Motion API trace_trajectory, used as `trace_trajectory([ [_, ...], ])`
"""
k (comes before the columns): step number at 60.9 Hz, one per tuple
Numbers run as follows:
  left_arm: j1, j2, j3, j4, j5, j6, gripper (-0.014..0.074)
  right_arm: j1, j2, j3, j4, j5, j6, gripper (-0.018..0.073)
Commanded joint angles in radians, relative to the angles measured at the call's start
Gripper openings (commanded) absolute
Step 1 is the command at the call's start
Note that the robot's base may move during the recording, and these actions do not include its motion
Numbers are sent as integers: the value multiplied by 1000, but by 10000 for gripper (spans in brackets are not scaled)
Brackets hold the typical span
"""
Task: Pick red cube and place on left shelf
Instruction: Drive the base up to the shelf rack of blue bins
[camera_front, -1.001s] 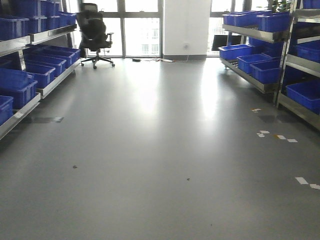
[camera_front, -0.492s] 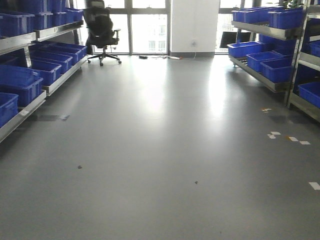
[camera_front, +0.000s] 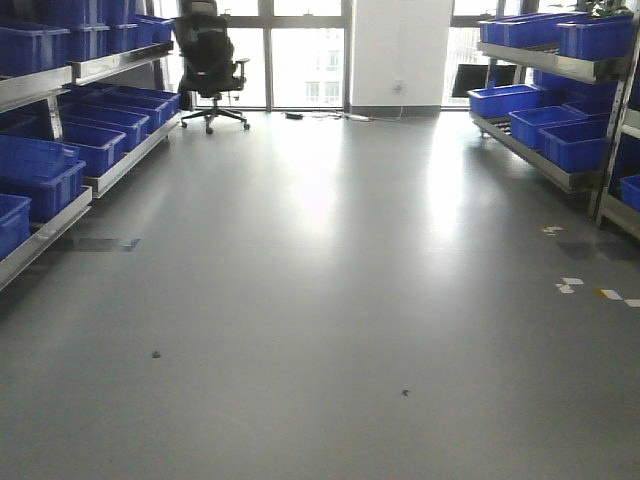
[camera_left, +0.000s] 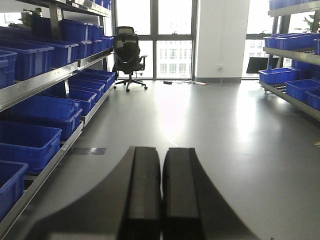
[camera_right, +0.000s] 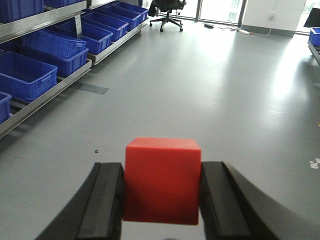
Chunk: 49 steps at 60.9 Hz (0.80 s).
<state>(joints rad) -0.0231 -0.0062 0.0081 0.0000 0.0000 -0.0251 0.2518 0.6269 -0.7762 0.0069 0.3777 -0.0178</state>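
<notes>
In the right wrist view, the red cube (camera_right: 162, 180) is clamped between the two black fingers of my right gripper (camera_right: 162, 172), held in the air above the grey floor. My left gripper (camera_left: 161, 155) is shut with its pads together and nothing between them. The left shelf (camera_front: 62, 212) is a steel rack running along the left wall and loaded with blue bins. Its rails also show in the left wrist view, left shelf (camera_left: 37, 84), and in the right wrist view, left shelf (camera_right: 52, 92). Both grippers are well away from it, out over the aisle.
Blue bins (camera_front: 40, 175) fill the left rack's tiers. A second rack with blue bins (camera_front: 560, 140) lines the right wall. A black office chair (camera_front: 210, 65) stands at the far end by the windows. White tape marks (camera_front: 570, 286) lie on the floor at right.
The front view has advanced down the aisle and swung slightly left: floor spots slid toward the bottom of the frame, while the chair and right rack shifted rightward.
</notes>
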Motion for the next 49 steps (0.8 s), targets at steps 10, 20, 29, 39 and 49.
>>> trace_trajectory([
  [10, -1, -15, 25, 0, -83, 0, 102, -6, 3, -28, -7, -88, -7, 56],
  [20, -1, -15, 25, 0, -83, 0, 102, -6, 3, -28, -7, -88, -7, 56],
  [29, -1, -15, 25, 0, -83, 0, 102, -6, 3, -28, -7, -88, -7, 56],
  [39, -1, -15, 25, 0, -83, 0, 102, -6, 3, -28, -7, -88, -7, 56],
  [49, -1, -15, 25, 0, -83, 0, 102, -6, 3, -28, -7, -88, -7, 56],
])
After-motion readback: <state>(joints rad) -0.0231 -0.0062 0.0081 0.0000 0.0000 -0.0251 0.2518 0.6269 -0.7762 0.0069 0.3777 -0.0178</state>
